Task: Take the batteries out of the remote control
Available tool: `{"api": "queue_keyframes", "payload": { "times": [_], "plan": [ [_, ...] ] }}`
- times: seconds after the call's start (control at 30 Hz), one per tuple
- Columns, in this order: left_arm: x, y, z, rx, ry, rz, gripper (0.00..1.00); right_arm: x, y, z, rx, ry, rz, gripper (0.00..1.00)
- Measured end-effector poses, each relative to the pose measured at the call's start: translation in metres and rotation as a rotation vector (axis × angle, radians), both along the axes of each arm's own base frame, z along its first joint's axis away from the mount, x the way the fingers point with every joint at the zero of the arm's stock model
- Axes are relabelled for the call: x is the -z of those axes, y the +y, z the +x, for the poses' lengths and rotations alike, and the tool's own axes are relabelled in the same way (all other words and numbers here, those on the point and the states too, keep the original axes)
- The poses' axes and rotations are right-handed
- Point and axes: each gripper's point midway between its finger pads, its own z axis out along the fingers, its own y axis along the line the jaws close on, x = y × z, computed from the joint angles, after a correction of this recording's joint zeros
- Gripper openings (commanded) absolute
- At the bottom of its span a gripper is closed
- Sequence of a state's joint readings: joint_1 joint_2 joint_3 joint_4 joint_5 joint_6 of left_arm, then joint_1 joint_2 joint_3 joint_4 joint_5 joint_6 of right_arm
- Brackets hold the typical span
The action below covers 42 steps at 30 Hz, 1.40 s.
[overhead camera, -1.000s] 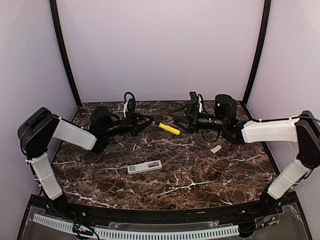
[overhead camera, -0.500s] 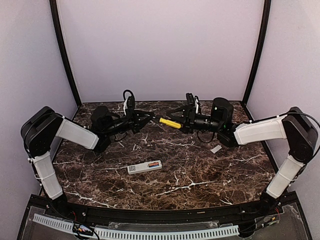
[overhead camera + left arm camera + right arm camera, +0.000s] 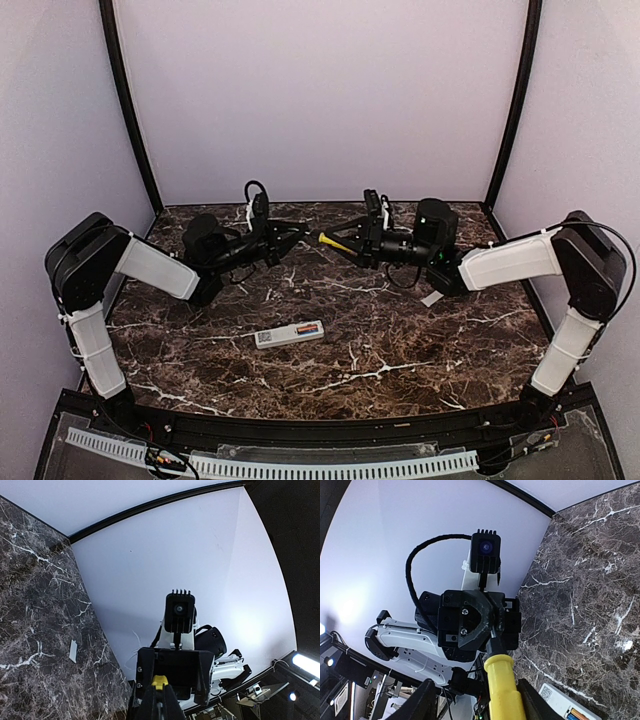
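Note:
The white remote control [image 3: 289, 334] lies flat on the marble table [image 3: 400, 350], and its batteries [image 3: 308, 328] show as a blue and orange patch at its right end. In the right wrist view the remote control [image 3: 560, 702] and the batteries [image 3: 577, 714] sit at the bottom edge. A yellow stick tool [image 3: 336, 241] hangs level above the back of the table. My left gripper [image 3: 300, 238] [image 3: 159, 702] is shut on its black tip. My right gripper [image 3: 350, 242] [image 3: 480, 699] straddles the yellow handle [image 3: 502, 690], with a gap still showing on one side.
A small flat white lid piece [image 3: 432, 298] [image 3: 73, 651] lies on the table right of centre, under my right forearm. Lilac walls with black corner posts [image 3: 130, 110] close in the back and sides.
My right gripper has moved left over the yellow handle and its jaws have narrowed around it. The tool has kept about the same tilt. The remote control has not moved.

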State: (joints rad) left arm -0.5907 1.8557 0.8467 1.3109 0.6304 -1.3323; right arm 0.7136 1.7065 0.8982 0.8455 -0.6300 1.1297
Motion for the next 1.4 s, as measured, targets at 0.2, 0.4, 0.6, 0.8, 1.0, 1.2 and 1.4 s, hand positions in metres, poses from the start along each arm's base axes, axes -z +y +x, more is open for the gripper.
{"api": "queue_keyframes", "payload": {
  "times": [0.2,0.4,0.6,0.8,1.0,1.2,1.4],
  "plan": [
    [-0.002,0.0,0.001,-0.004,-0.001,-0.006,0.0,0.003,0.002,0.003,0.005,-0.007,-0.008,0.37],
    [-0.004,0.001,0.001,-0.006,-0.01,-0.014,0.0,0.003,0.003,0.005,0.009,-0.016,-0.014,0.3],
    [-0.006,0.001,0.0,-0.006,-0.017,-0.018,0.0,0.006,0.003,0.007,0.015,-0.017,-0.027,0.16],
    [-0.006,0.003,0.002,-0.012,-0.018,-0.018,0.0,0.006,0.005,0.009,0.013,-0.023,-0.03,0.06],
    [-0.006,0.003,0.002,-0.012,-0.023,-0.016,0.02,0.006,0.005,0.009,0.012,-0.026,-0.031,0.0],
    [-0.004,0.002,0.001,-0.008,-0.033,-0.004,0.31,0.008,0.006,0.007,0.002,-0.028,-0.039,0.0],
    [-0.001,0.001,0.0,-0.005,-0.041,0.009,0.51,0.017,0.005,0.005,-0.003,-0.022,-0.082,0.0]
  ]
}}
